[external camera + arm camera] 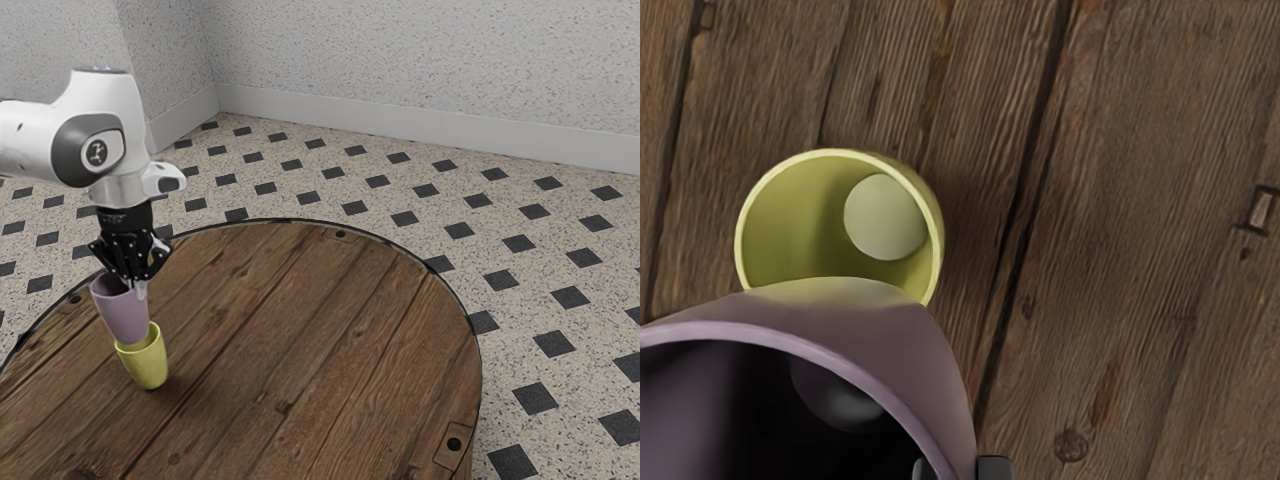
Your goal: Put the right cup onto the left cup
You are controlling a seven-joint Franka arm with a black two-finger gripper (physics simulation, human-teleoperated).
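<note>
My gripper (139,287) points down with its fingers on both sides of the purple cup's wall near the rim. That purple cup (124,316) is held upright with a slight tilt, and its base overlaps the far rim of the yellow-green cup (149,366) standing on the table. From the hand, the gripper (959,468) pinches the wall of the purple cup (885,335). The yellow-green cup (790,225) shows most of its open mouth and inner bottom, one edge hidden behind the purple cup. Whether the cups touch, I cannot tell.
The round wooden table (310,350) extends toward the exterior view's right, with a dark rim and small metal fittings. Beyond it lie a speckled floor (430,220) with dark squares and a pale wall (400,60).
</note>
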